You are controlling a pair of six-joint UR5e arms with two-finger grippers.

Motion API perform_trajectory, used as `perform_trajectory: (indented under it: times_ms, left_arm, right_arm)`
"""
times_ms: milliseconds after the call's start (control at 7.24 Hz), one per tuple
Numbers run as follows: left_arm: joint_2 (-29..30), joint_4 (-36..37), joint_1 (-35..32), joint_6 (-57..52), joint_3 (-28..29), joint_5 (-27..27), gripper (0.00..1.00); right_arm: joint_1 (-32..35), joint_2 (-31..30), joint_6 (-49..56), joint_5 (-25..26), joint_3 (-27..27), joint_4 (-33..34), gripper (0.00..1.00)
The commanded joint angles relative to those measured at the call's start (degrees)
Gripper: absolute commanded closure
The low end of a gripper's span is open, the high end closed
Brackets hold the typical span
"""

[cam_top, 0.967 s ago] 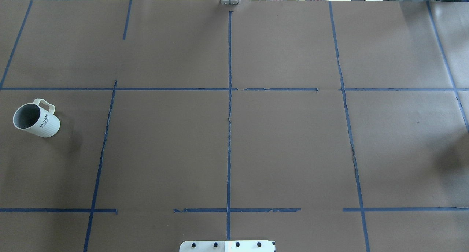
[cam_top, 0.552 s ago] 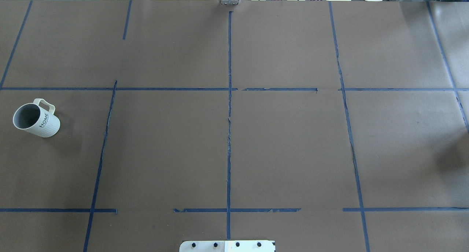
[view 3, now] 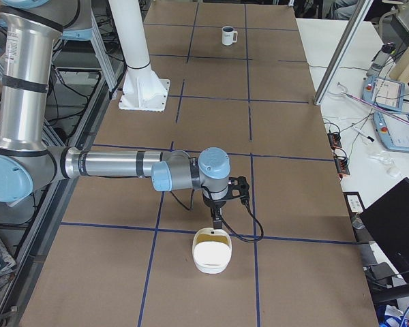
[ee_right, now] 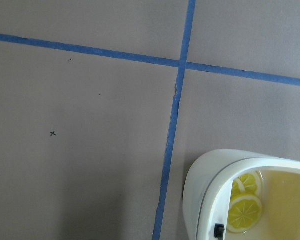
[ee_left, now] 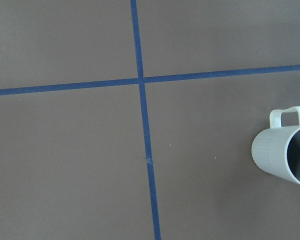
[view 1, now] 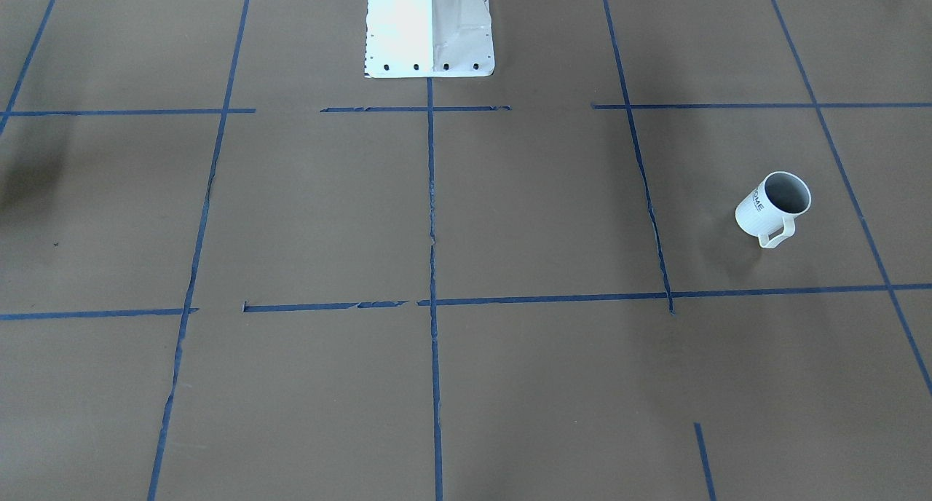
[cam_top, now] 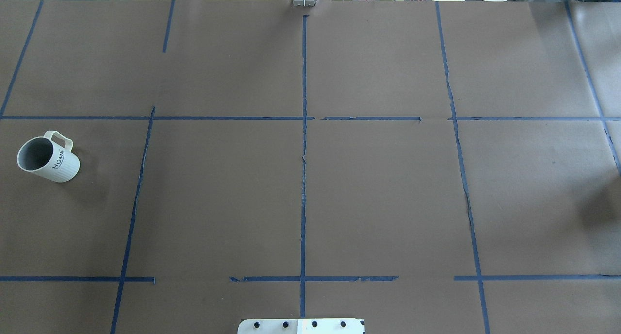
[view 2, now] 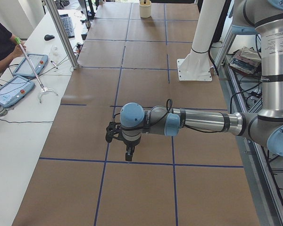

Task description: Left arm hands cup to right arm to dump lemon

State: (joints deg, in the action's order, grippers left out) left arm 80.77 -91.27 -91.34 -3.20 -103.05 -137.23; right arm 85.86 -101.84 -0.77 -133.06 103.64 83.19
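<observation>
The off-white cup (cam_top: 48,158) stands upright at the table's left, its grey mouth facing up and its handle toward the far edge. It also shows in the front view (view 1: 772,208), far off in the right side view (view 3: 228,35), and at the right edge of the left wrist view (ee_left: 282,156). No lemon shows inside it. The left gripper (view 2: 127,151) hangs well above the table; I cannot tell whether it is open or shut. The right gripper (view 3: 218,218) hangs just over a white container (view 3: 211,255); I cannot tell its state either. Lemon slices (ee_right: 245,210) lie in that container (ee_right: 200,180).
The brown table cover carries a grid of blue tape lines (cam_top: 303,178). The white robot pedestal (view 1: 429,28) stands at the table's near-robot edge. An operator's side table with tablets (view 2: 19,80) and a metal post (view 2: 61,33) runs along the far side.
</observation>
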Motion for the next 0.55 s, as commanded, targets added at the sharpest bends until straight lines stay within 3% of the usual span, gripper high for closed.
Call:
perform_trajectory:
  times_ms: [0,414]
  left_arm:
    - [-1.65,-0.22,-0.07,-0.32,-1.18,-0.31,0.00]
    - [-3.59,-0.40,0.02,-0.58,-0.67,-0.93,0.00]
  right_arm:
    - [0.09,-1.87,-0.02,-0.19,3.23,2.05,0.00]
    - [-0.26,-1.61,-0.02,0.25,3.15,2.33,0.00]
